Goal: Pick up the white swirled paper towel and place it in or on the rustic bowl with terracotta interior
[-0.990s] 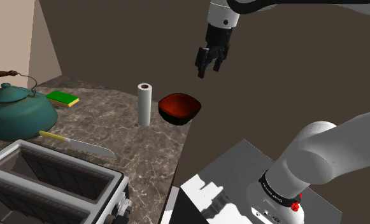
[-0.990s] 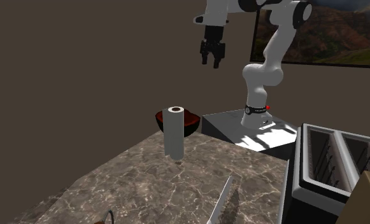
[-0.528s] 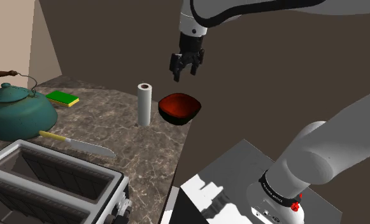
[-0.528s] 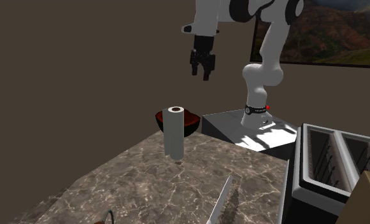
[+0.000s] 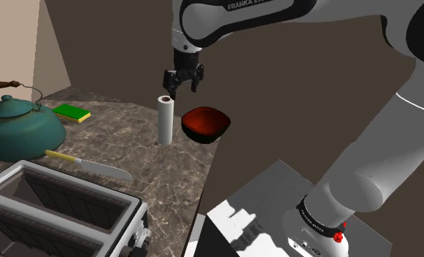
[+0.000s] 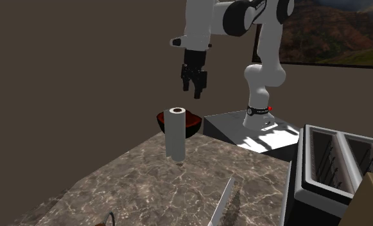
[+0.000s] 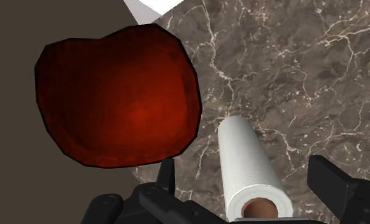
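Observation:
A white paper towel roll [image 5: 166,119] [image 6: 176,133] stands upright on the dark marble counter [image 5: 148,164]. Close beside it, at the counter's edge, sits a dark bowl with a red-brown inside [image 5: 205,124] [image 6: 192,125]. My black gripper [image 5: 182,88] [image 6: 195,94] hangs open a short way above the roll's top, pointing down. In the wrist view the roll [image 7: 247,168] stands below and between the spread fingers [image 7: 166,177], untouched, and the bowl [image 7: 120,102] lies just beside it. Nothing is held.
A teal kettle [image 5: 20,128], a green sponge [image 5: 72,112], a yellow-handled knife [image 5: 93,166] and a toaster [image 5: 57,208] share the counter. The counter ends right by the bowl. The robot's stand [image 5: 276,212] sits beyond that edge.
The arm has swung toward the shoulder view's left and come lower, from past the bowl to over the roll. The fingers stayed open. Roll and bowl have not moved.

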Available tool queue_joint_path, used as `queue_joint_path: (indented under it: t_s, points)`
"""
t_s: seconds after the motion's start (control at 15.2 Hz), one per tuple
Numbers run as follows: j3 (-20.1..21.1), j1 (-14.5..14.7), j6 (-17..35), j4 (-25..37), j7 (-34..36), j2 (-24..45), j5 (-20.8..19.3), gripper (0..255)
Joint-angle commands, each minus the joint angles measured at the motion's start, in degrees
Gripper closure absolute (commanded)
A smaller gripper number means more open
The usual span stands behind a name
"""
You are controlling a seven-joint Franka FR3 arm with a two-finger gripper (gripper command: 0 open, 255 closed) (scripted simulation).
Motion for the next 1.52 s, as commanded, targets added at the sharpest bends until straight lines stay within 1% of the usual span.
queue_joint_path:
  t_s: [0.0, 0.2, 0.73, 1.19, 1.25, 1.45]
  points:
    - [0.47, 0.45, 0.59, 3.97, 1.57, 4.61, -1.64, 0]
    - [0.87, 1.59, 1.12, 9.28, 3.81, 10.61, -3.91, 0]
    - [0.43, 1.59, 6.27, 6.05, 4.52, 12.68, -5.0, 0]
    - [0.43, 1.6, 6.26, 6.07, 4.52, 12.68, -5.0, 0]
    - [0.43, 1.6, 6.26, 6.07, 4.52, 12.68, -5.0, 255]
    - [0.43, 1.6, 6.25, 6.07, 4.53, 12.69, -5.0, 255]
